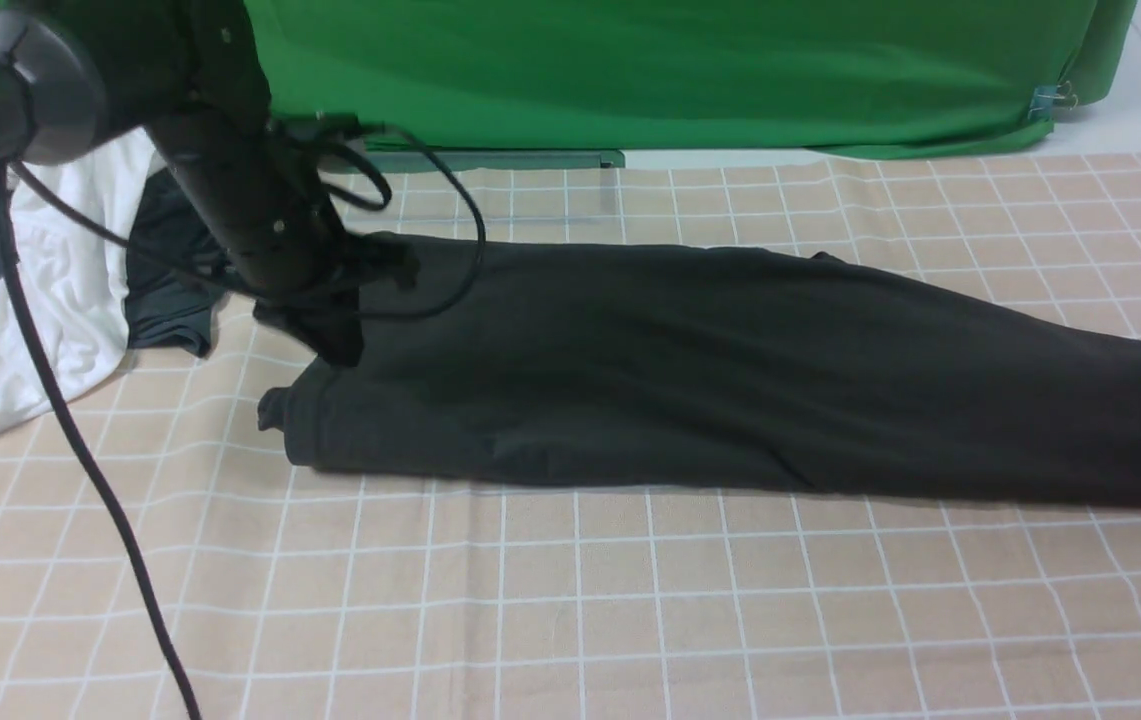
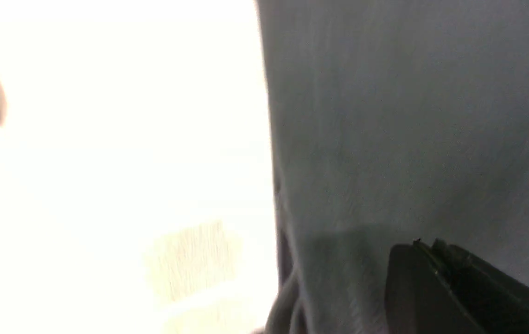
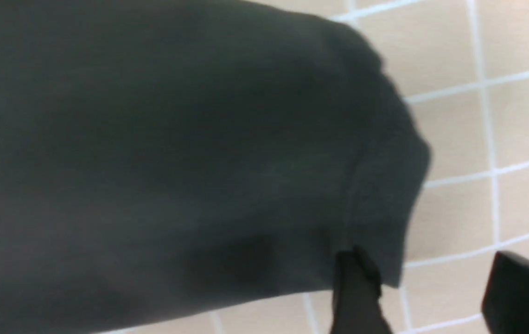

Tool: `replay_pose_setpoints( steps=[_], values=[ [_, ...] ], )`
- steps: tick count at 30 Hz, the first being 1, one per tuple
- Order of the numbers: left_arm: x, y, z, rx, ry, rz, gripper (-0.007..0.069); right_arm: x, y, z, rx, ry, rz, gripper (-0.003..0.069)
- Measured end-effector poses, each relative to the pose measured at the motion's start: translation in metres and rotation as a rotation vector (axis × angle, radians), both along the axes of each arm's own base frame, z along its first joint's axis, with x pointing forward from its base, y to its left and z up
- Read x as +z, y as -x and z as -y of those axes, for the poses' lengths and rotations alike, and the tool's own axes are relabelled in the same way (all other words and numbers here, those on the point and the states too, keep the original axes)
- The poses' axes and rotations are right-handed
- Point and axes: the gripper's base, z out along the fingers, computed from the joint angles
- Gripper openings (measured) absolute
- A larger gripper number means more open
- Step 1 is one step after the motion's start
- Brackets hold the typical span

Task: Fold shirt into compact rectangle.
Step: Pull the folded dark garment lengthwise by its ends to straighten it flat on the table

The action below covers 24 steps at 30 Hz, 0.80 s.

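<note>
right of the garment heap point(image 1: 40, 300), the shirt point(image 1: 680, 380) lies as a long band on the table point(image 1: 630, 620). left claw point(image 2: 424, 253), heap-side end, shut but empty above the cloth; right claw point(image 3: 431, 297), far end, jaws apart. a one-sided pull may skew the fold.

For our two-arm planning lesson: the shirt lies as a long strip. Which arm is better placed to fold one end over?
Probably the right: the left gripper is shut but empty above its end of the shirt, while the right gripper stands open, holding nothing.
</note>
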Motion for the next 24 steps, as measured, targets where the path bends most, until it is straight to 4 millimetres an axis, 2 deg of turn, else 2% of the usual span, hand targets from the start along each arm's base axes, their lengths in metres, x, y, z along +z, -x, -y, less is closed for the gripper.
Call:
replay_pose_setpoints(
  steps=[4, 10, 14, 17, 19, 20, 22, 24],
  values=[
    [-0.032, 0.02, -0.005, 0.023, -0.042, -0.11, 0.0019, 0.004, 0.001, -0.002, 0.008, -0.014, 0.016, 0.0366],
    [-0.03, 0.022, -0.006, 0.029, -0.04, -0.088, 0.0019, 0.014, -0.002, -0.003, 0.002, -0.025, 0.049, 0.036],
    [-0.001, 0.024, -0.007, 0.027, -0.029, -0.009, 0.0019, 0.016, -0.002, -0.004, -0.002, -0.044, 0.044, 0.0399],
    [0.03, 0.032, -0.008, 0.028, -0.014, 0.068, 0.0019, 0.014, -0.003, -0.004, -0.002, -0.046, 0.037, 0.0489],
    [0.056, 0.04, -0.01, 0.028, -0.001, 0.134, 0.0019, 0.009, -0.005, -0.004, -0.003, -0.049, 0.028, 0.0594],
    [0.055, 0.04, -0.01, 0.028, -0.001, 0.132, 0.0019, 0.008, -0.005, -0.004, -0.003, -0.049, 0.026, 0.0601],
    [0.073, 0.055, -0.013, 0.03, 0.007, 0.173, 0.0019, -0.003, -0.009, -0.002, -0.002, -0.053, 0.012, 0.0667],
    [0.077, 0.066, -0.015, 0.031, 0.009, 0.179, 0.0019, -0.016, -0.013, -0.001, -0.002, -0.06, -0.008, 0.0682]
  ],
)
